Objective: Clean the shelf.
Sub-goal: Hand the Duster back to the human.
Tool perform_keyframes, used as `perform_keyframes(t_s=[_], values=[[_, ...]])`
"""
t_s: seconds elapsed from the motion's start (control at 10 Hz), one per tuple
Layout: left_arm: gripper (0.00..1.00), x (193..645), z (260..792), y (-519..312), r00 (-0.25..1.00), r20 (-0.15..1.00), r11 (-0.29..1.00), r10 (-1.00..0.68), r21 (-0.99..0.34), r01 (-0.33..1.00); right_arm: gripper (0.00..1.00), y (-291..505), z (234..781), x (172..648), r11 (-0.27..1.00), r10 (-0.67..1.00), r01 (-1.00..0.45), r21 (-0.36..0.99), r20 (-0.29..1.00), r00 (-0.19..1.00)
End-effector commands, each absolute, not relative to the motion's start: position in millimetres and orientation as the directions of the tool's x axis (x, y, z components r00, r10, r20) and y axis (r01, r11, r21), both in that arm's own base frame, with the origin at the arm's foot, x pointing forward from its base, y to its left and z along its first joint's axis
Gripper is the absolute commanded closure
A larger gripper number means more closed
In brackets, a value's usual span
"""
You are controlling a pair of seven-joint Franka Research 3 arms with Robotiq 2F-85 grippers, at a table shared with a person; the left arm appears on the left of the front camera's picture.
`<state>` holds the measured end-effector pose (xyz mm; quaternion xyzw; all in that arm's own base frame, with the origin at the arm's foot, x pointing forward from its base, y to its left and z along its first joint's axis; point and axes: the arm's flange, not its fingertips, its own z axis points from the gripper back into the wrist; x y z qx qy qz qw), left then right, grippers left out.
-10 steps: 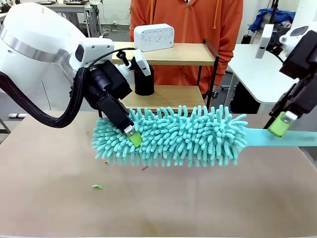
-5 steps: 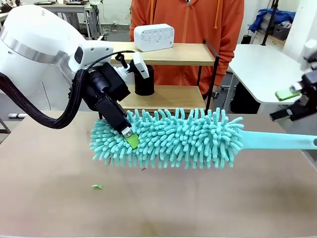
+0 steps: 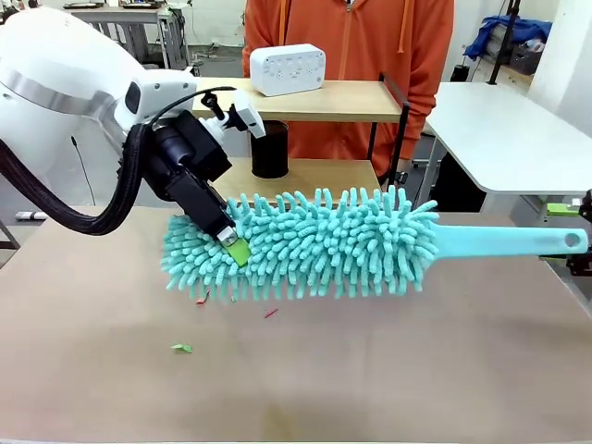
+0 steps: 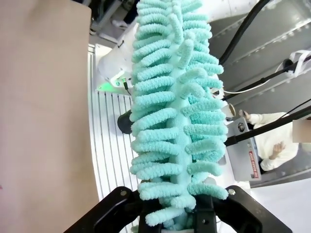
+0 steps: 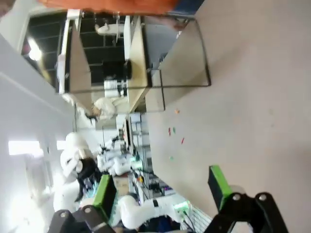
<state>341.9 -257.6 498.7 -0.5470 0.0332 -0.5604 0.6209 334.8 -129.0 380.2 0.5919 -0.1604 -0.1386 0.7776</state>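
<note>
From the front view we are seeing the left gripper (image 3: 233,248) pinching the shaggy head of a teal duster (image 3: 305,245), jaws closed into the fibres near its left end, the tool hanging roughly level well above the brown table (image 3: 370,370). The duster's flat handle (image 3: 509,242) is pointing toward picture right. At that edge a bit of the right gripper (image 3: 578,236) is showing, one green pad above the handle's tip and apart from it. The shelf (image 3: 324,129) is standing at the far side of the table behind the duster, a person in an orange top (image 3: 370,42) just beyond it. On its upper board a white box (image 3: 288,69) is sitting; on the lower board, a black cup (image 3: 269,150). Small red and green scraps (image 3: 182,348) are lying on the table below the duster. From the left wrist view we are looking along the duster (image 4: 175,116), its end clamped between the black fingers (image 4: 243,206) at the bottom edge. From the right wrist view the right gripper (image 5: 163,191) is showing its jaws spread wide with nothing between the green pads (image 5: 219,187); the shelf (image 5: 136,63) is appearing sideways, well apart across the table (image 5: 252,97).
</note>
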Motion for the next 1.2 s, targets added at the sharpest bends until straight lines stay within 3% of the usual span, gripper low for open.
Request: perform_keyframes(t_s=[0.0,0.3,0.5,0.7,0.8,0.9,1.1], values=[[1.00,341.0,510.9,-238.2,0.393,0.637,-0.271,-0.663,-0.694,0.667,0.00,-110.0,412.8,324.1,0.283,-0.301,-0.050,0.958,0.138,0.943],[1.00,326.9,557.6,-170.1,0.455,0.709,-0.189,-0.539,-0.628,0.755,0.00,-110.0,412.8,324.1,0.283,-0.301,-0.050,0.958,0.138,0.943],[1.00,313.7,600.4,-71.9,0.537,0.818,-0.075,-0.207,-0.560,0.825,0.00,-110.0,412.8,324.1,0.283,-0.301,-0.050,0.958,0.138,0.943],[1.00,305.7,601.1,1.2,0.556,0.822,0.090,0.127,-0.568,0.818,0.00,-110.0,412.8,324.1,0.283,-0.301,-0.050,0.958,0.138,0.943],[1.00,307.4,591.0,31.8,0.574,0.771,0.175,0.278,-0.628,0.759,0.00,-110.0,412.8,324.1,0.283,-0.301,-0.050,0.958,0.138,0.943],[1.00,310.9,573.0,56.0,0.651,0.637,0.208,0.413,-0.762,0.613,0.00,-110.0,412.8,324.1,0.283,-0.301,-0.050,0.958,0.138,0.943],[1.00,324.1,538.7,82.2,0.736,0.330,0.155,0.591,-0.942,0.298,0.00,-110.0,412.8,324.1,0.283,-0.301,-0.050,0.958,0.138,0.943]])
